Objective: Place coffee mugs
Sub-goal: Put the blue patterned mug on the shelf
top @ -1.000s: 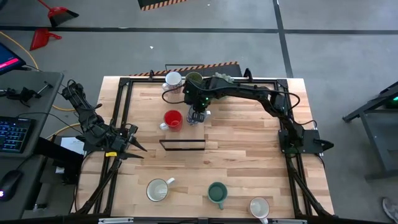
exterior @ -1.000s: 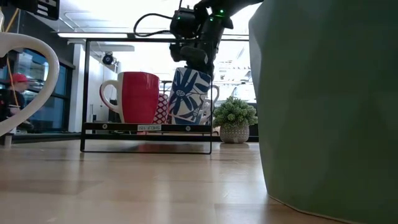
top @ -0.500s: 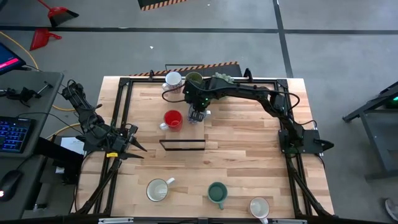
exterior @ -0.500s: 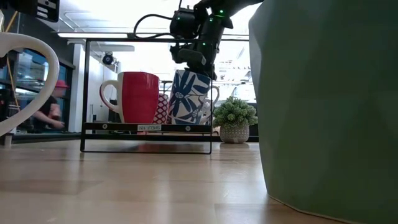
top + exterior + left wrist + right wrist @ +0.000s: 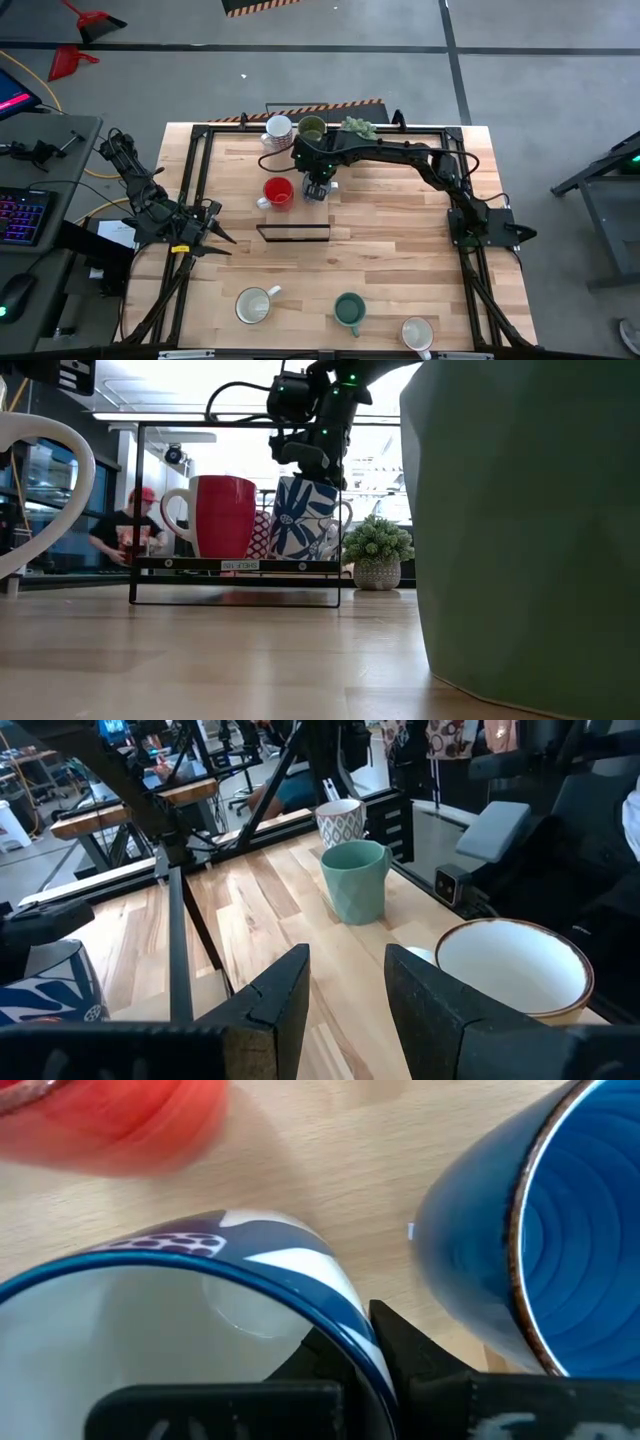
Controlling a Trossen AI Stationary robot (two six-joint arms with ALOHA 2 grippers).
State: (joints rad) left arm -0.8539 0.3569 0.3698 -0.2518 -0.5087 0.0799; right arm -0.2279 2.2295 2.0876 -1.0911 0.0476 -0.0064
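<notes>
Now the right tool (image 5: 317,186) pinches the rim of the blue-and-white mug (image 5: 304,518), just beside the red mug (image 5: 278,191) on the low shelf. It looks hard, smooth and breakable, so the rim grip could slip.

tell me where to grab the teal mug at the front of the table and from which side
Pinch the rim wall of the teal mug from straight above, one finger inside and one outside. It stands upright with its mouth open to the top, apart from the cream mugs either side. Pick a stretch of rim away from its handle, which seems to point toward the front edge.
</notes>
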